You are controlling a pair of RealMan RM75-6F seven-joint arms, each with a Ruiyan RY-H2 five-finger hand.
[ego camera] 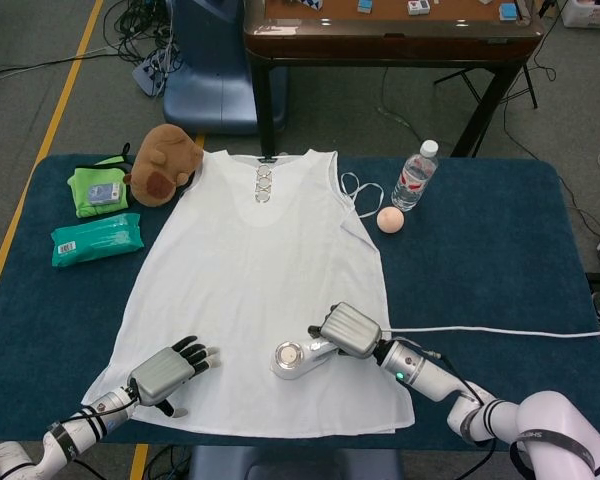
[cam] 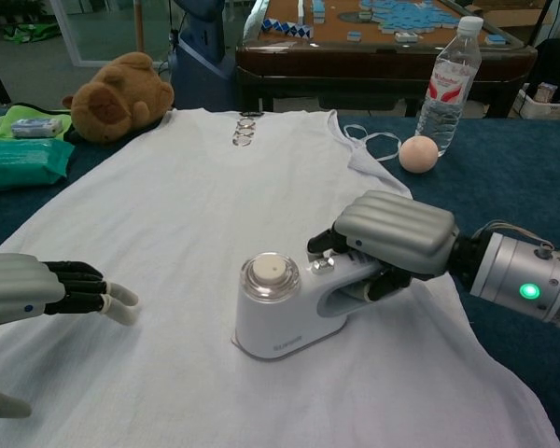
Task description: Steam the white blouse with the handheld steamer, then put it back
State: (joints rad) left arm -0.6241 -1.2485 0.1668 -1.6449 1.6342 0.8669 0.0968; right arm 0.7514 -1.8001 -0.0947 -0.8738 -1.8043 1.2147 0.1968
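Observation:
The white blouse lies flat across the blue table, neckline towards the far edge. On its lower part stands the white handheld steamer, with its round cap up. My right hand grips the steamer's handle from the right. My left hand rests on the blouse's lower left hem, fingers extended and holding nothing.
A brown plush toy, a green pouch and a teal wipes pack sit at the far left. A water bottle and a peach ball stand right of the blouse. The steamer's white cord runs right.

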